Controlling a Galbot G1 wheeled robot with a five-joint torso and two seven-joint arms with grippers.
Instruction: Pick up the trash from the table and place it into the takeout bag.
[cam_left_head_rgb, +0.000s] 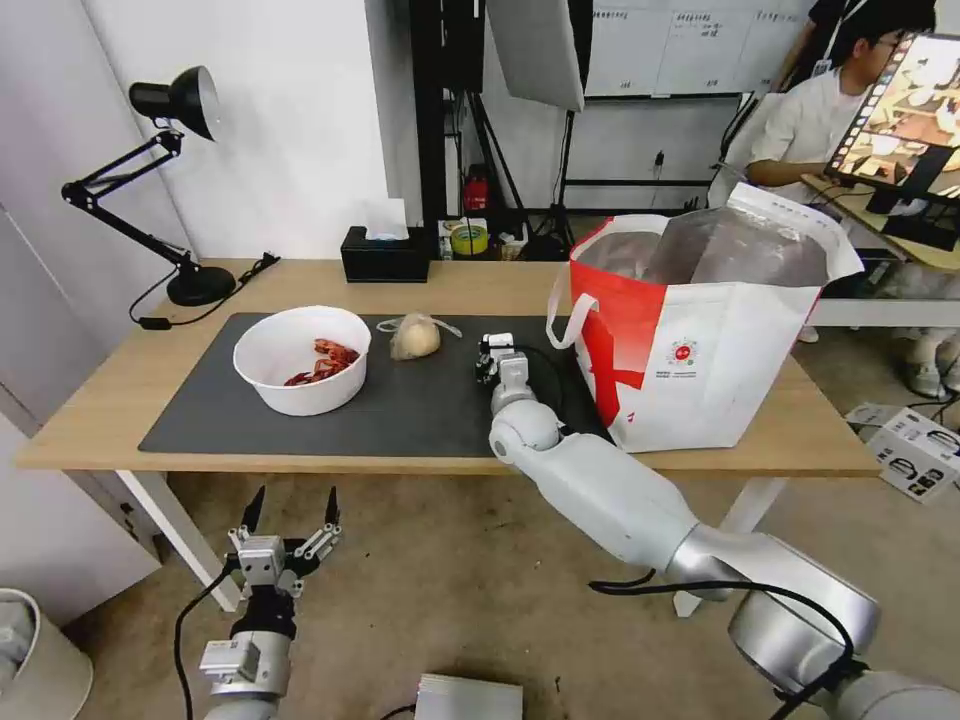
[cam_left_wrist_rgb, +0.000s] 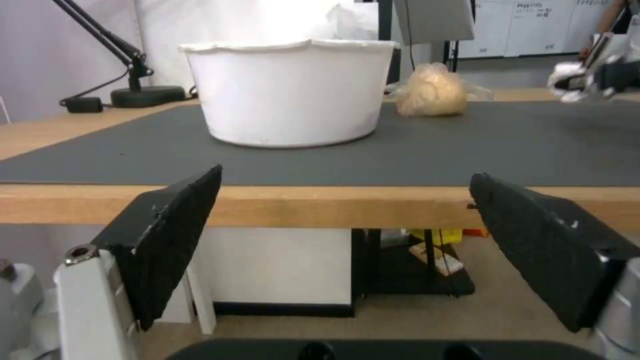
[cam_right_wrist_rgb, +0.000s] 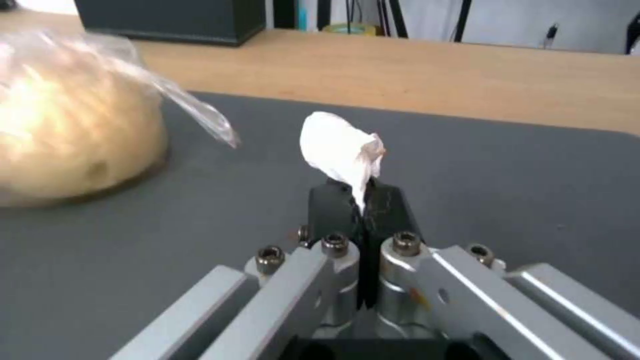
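From the head view, a long light-wood table (cam_left_head_rgb: 100, 400) on white legs carries a large dark grey mat (cam_left_head_rgb: 400, 410), with a black desk lamp (cam_left_head_rgb: 170, 180) at its far left corner and a black tissue box (cam_left_head_rgb: 385, 255) at the back edge. On the mat stands a white round bowl (cam_left_head_rgb: 300, 358) holding red shell scraps, and just right of it lies a small clear bag with a beige lump (cam_left_head_rgb: 415, 337). The large white-and-red takeout bag (cam_left_head_rgb: 700, 340) with silver foil lining stands open at the table's right end. The right gripper (cam_left_head_rgb: 493, 350) hangs low over the mat between the clear bag and the takeout bag, holding a crumpled white tissue (cam_left_head_rgb: 496, 342). The left gripper (cam_left_head_rgb: 292, 510) waits below the table's front edge, its black fingers spread apart

In the left wrist view, the two black pads (cam_left_wrist_rgb: 180, 225) stand wide open in front of the table edge; beyond them the white bowl (cam_left_wrist_rgb: 290, 90) sits on the mat, the clear bag (cam_left_wrist_rgb: 433, 90) apart behind it

In the right wrist view, the right gripper (cam_right_wrist_rgb: 363, 197) has its fingers pressed together on the white tissue (cam_right_wrist_rgb: 340, 147), which sticks up from the tips above the mat (cam_right_wrist_rgb: 500, 175); the clear bag with its beige lump (cam_right_wrist_rgb: 73, 135) rests on the mat near by
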